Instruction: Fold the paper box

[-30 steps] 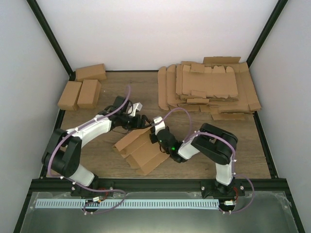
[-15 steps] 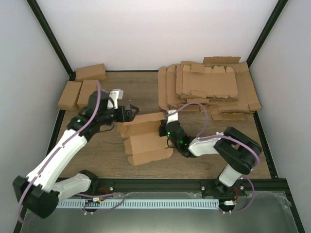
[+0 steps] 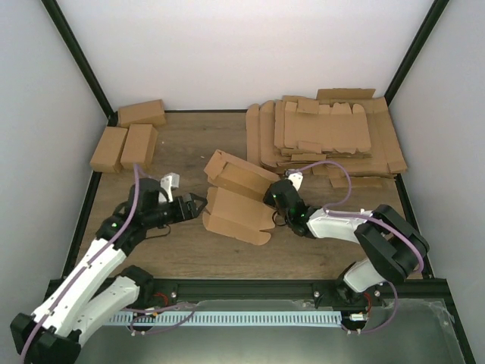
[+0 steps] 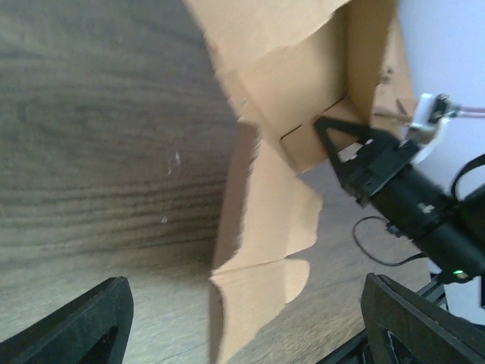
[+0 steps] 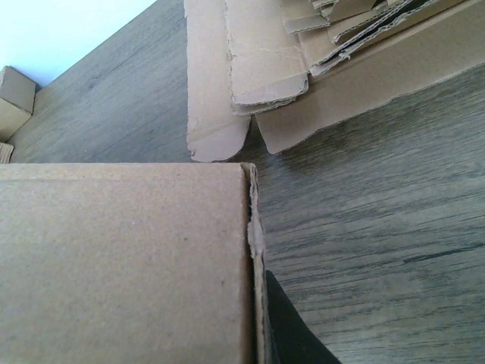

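Mid-table, right tool (image 3: 275,201) pinches the half-folded paper box (image 3: 236,216); left tool (image 3: 198,205) spread.

Paper box (image 3: 236,214): plain brown cardboard, partly folded, noted at centre of the top view. Panels are raised into an open, tilted shell, with one flap turned up toward upper centre. In the left wrist view, a hollow interior and scalloped flap edges are seen at centre frame. In the right wrist view, the lower left is filled by one flat panel with a rough vertical edge.
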Controlling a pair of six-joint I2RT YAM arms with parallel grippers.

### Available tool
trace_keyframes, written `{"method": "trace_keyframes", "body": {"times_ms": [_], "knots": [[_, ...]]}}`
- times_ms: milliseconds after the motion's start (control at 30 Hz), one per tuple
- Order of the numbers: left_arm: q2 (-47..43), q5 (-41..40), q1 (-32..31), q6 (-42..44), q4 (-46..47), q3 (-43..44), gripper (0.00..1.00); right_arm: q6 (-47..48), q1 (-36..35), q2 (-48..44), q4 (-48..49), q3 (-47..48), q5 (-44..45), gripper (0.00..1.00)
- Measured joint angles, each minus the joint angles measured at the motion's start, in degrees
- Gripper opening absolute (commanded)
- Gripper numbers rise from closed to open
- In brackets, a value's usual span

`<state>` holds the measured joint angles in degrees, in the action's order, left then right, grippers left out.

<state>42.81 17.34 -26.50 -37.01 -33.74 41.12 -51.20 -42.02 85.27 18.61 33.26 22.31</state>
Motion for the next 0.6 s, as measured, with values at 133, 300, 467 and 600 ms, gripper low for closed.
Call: {"method": "trace_keyframes", "body": {"times_ms": [133, 300, 467, 600], "knots": [[4.2, 2.2, 0.0, -2.4, 4.0, -3.9, 0.76, -0.9, 0.0, 0.0, -0.3, 0.0, -0.2, 0.01], [9.5, 3.3, 0.0, -3.1, 9.0, -4.1, 0.56, -1.3, 0.0, 0.0, -0.2, 0.0, -0.6, 0.01], [13.5, 4.9, -0.1, -3.0, 13.8, -4.2, 0.33, -1.8, 0.0, 0.0, -0.2, 0.0, -1.3, 0.01], [17.2, 5.5, -0.4, -1.7, 15.8, -4.2, 0.07, -3.0, 0.0, 0.0, -0.2, 0.0, -2.3, 0.02]]}}
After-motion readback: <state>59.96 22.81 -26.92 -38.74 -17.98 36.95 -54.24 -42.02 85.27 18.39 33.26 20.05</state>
